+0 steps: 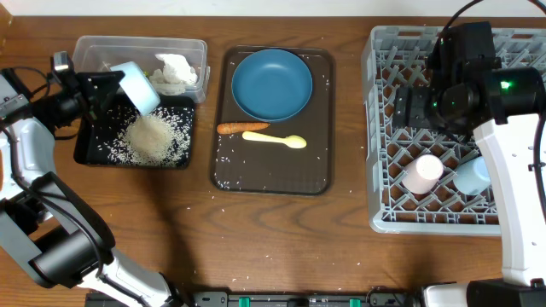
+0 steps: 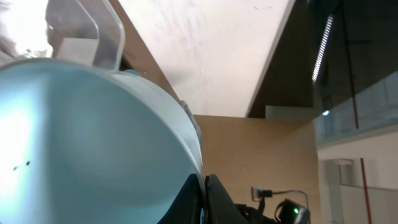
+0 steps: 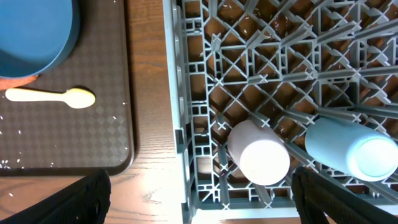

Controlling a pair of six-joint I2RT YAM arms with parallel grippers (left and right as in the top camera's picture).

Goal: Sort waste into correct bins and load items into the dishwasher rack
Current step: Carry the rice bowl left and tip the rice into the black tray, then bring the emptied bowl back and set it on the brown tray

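Your left gripper: clamped on the rim of the light blue bowl, which is tipped over the black tray. In that tray: heaped rice, with stray grains on the table and brown tray. Behind the black tray: tub, holding tissue. On the brown tray: blue bowl, carrot, spoon. In the rack: pink cup and blue cup, side by side. Your right gripper: fingers wide apart, empty, above the rack's left edge.

Overhead straight down — right wrist down too, nearer, sharing the rack; left wrist upward.
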